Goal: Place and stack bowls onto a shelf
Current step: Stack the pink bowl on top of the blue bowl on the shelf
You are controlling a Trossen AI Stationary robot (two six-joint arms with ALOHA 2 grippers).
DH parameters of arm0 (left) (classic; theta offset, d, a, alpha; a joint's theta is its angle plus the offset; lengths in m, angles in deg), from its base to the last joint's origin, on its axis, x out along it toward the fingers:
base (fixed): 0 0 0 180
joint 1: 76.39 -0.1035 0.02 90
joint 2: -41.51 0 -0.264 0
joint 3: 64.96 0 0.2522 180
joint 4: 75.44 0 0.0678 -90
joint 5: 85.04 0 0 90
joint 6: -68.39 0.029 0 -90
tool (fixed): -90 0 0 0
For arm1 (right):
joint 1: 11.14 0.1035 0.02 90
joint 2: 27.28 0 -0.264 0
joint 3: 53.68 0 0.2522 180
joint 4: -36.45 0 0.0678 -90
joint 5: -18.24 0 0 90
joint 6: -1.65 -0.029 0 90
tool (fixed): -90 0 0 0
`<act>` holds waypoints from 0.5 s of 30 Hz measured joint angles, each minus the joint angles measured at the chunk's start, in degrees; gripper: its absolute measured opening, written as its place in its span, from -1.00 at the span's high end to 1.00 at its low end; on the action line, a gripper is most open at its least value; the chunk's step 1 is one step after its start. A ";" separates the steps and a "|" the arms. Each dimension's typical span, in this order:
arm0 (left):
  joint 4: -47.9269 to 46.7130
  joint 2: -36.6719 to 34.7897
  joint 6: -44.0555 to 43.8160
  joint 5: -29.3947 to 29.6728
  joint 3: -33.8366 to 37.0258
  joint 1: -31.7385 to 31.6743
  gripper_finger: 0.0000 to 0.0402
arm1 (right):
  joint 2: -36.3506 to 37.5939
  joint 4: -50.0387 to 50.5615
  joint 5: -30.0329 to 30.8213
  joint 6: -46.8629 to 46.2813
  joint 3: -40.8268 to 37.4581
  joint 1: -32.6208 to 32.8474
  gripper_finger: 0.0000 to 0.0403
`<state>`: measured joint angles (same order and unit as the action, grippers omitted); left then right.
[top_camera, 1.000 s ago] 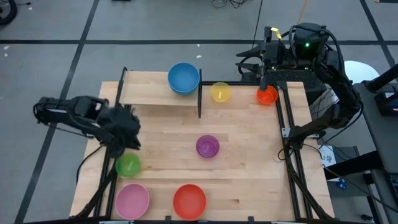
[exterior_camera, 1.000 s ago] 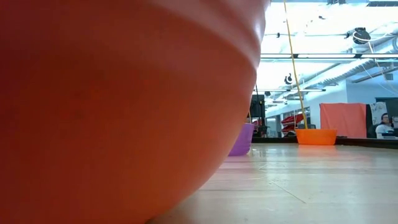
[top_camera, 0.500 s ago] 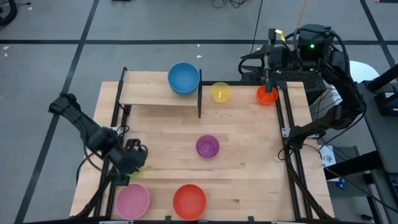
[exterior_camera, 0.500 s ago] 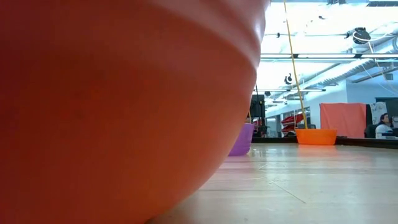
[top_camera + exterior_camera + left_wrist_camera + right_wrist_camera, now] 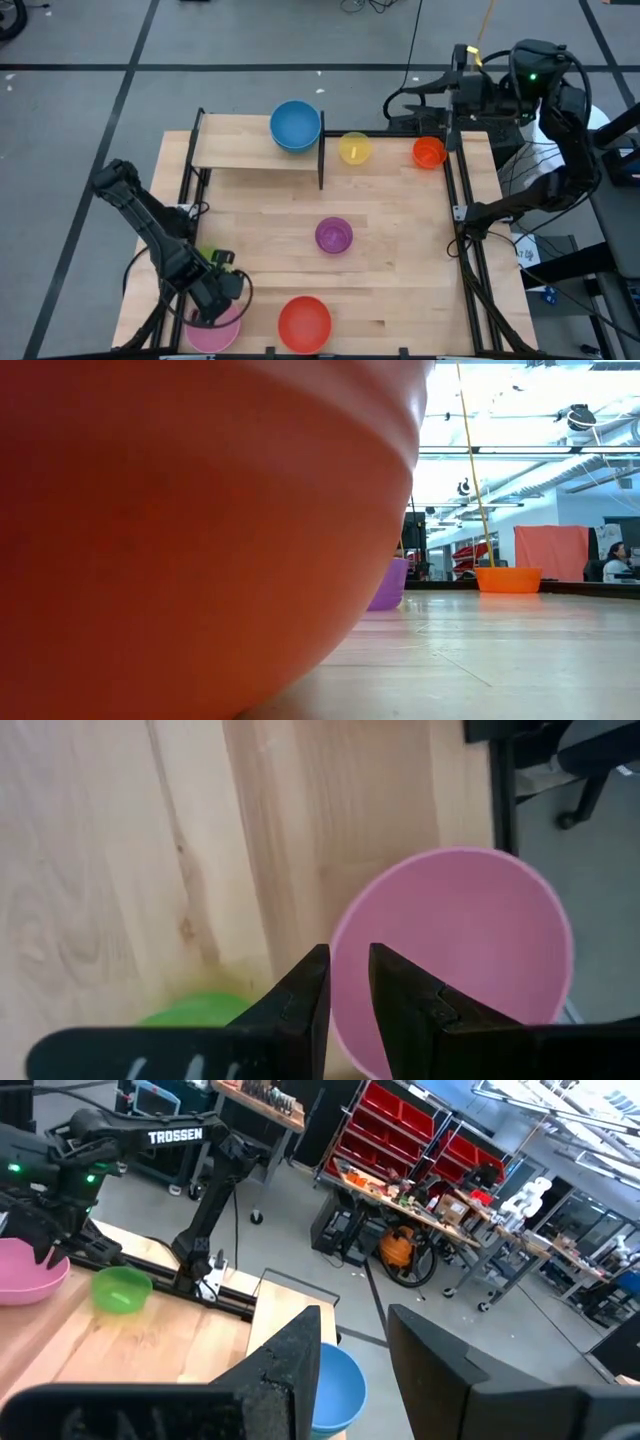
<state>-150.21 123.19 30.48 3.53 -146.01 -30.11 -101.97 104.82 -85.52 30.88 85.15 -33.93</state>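
My left gripper points down over the near-left corner, open by a narrow gap, right above the rim of the pink bowl. The green bowl sits just beyond it, partly hidden by the arm. A blue bowl rests on the shelf. Yellow, orange, purple and red bowls stand on the table. My right gripper waits high at the far right, level and open, with nothing between its fingers. My left gripper comes from above at the pink bowl's rim, on the side toward the green bowl. One finger is over the outside and one over the inside of the wall. I cannot tell whether the fingers touch it. The bowl stands on the table.
The shelf's black upright end bar stands between the blue and yellow bowls. Black frame rails run along the table's right edge. In the low view the red bowl fills the left of the picture. Bare wood lies around the purple bowl.
My left gripper has swung from beside the green bowl toward the table's near edge and down, ending over the pink bowl's rim. My right gripper has drawn back a little from over the orange bowl toward the table's right edge. No bowl has moved.
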 joint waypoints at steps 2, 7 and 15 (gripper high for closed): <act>1.31 0.47 -0.16 0.00 1.10 0.11 0.62 | 0.09 0.47 0.00 0.00 0.00 0.00 0.43; 3.77 0.52 -1.39 0.40 3.13 0.11 0.62 | 0.15 0.70 0.00 -0.02 0.00 0.02 0.43; 9.08 0.52 -5.08 -0.11 7.17 0.73 0.62 | 0.20 0.69 0.00 -0.01 0.00 0.02 0.43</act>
<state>-141.13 123.71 25.41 3.42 -138.84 -29.38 -101.78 105.51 -85.52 30.88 85.15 -33.91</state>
